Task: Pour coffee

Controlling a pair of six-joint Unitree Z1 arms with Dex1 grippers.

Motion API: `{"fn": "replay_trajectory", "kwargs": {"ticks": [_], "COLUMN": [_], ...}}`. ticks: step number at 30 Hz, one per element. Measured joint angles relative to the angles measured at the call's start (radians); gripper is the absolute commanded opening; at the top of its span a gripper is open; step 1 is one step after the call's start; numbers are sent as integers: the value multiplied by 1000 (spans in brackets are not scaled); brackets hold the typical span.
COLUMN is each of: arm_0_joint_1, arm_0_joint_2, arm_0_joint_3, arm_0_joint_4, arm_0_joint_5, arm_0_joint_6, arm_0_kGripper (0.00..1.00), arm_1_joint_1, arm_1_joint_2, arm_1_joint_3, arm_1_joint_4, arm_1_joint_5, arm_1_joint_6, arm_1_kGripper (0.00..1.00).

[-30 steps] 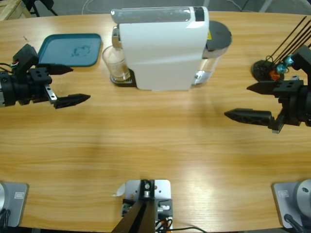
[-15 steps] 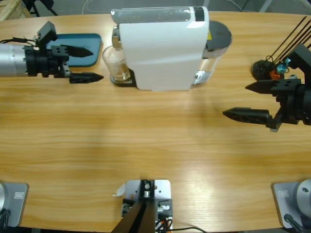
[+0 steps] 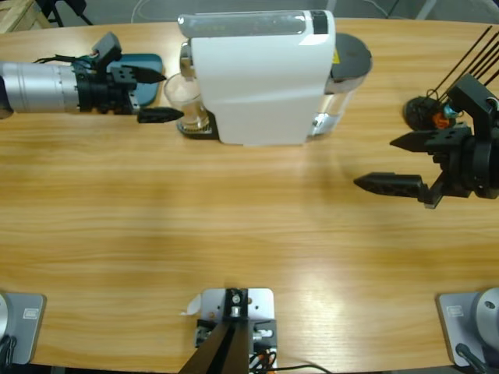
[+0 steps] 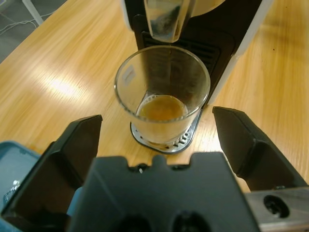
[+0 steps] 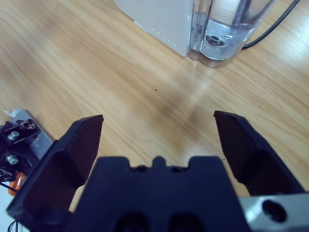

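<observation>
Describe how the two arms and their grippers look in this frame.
The left arm is a silver-grey cylinder ending in a blocky black wrist with thin cables. The left gripper and the right gripper each carry two black, tapering, pointed jaws on a boxy black body.

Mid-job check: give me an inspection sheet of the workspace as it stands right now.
Surface: wooden table, bare in front of the machine.
Job's things: glass tumbler upright on the drip tray of the white coffee machine, under the spout; shallow amber coffee inside.
Clutter: teal tray behind the left arm; capsule holder at the right.
Grippers: left gripper open, jaws either side of the tumbler, not touching; right gripper open, empty.
Cables: black cable behind the water tank.
Surroundings: grey floor and a wooden frame beyond the table's far edge.
</observation>
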Motion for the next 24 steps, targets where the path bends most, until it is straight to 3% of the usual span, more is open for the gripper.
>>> {"fn": "replay_trajectory", "kwargs": {"ticks": [18, 20, 24], "arm_0_joint_1": [-36, -46, -54], "arm_0_joint_2": [55, 55, 55], "arm_0_joint_3": [-54, -58, -58], "arm_0_joint_4": [-56, -56, -57], "arm_0_joint_5": [12, 12, 13], "arm_0_joint_6": [-37, -43, -47], "arm_0_kGripper": [997, 938, 694], "arm_1_joint_1": [-19, -19, -20], "arm_1_joint_2": [16, 16, 16], "arm_1_joint_3": [-2, -2, -2], "arm_1_joint_4": [0, 0, 0], "arm_1_joint_5": [0, 0, 0], "arm_1_joint_6": [-10, -10, -10], "arm_1_kGripper": [1000, 1000, 1000]}}
